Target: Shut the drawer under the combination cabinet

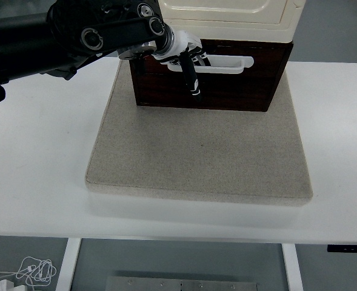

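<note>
Left hand [189, 65], fingers relaxed and grasping nothing, rests against the dark drawer [239, 85] front; the cabinet [226, 18] lies directly beyond, so push straight away.

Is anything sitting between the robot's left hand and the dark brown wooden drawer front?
Nothing visible. The left hand is already at the dark brown wooden drawer, fingers over its white handle, with only the bare beige mat in front.

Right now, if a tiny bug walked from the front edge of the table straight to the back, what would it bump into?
White table → beige mat → dark brown drawer, with the left hand on it → cream cabinet on top.
</note>
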{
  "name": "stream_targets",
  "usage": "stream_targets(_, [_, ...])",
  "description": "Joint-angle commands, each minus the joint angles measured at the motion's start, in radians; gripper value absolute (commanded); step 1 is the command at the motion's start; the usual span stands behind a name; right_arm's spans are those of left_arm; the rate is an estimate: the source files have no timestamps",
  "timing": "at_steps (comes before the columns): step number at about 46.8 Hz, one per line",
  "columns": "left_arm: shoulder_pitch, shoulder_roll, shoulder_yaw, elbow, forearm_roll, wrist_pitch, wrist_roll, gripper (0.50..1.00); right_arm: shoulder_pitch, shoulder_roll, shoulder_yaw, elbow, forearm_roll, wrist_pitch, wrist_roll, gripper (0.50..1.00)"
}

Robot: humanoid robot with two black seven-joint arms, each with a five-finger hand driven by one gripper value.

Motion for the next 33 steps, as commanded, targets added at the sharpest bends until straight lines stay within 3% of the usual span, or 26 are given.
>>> stream_targets(1, [-0.002, -0.007, -0.002, 0.000, 0.005, 0.001, -0.004, 1.000, 0.000, 0.000, 0.000, 0.000, 0.000, 0.000, -0.001, 0.928])
stream_targets(17, [-0.013, -0.013, -0.037, -0.006, 0.033, 0.001, -0.006, 1.000, 0.000, 0.000, 0.000, 0.000, 0.000, 0.000, -0.001, 0.928])
stream_targets(33, [-0.088, -0.013, -0.089, -0.023, 0.032, -0.002, -0.006, 1.000, 0.000, 0.000, 0.000, 0.000, 0.000, 0.000, 0.001, 0.928])
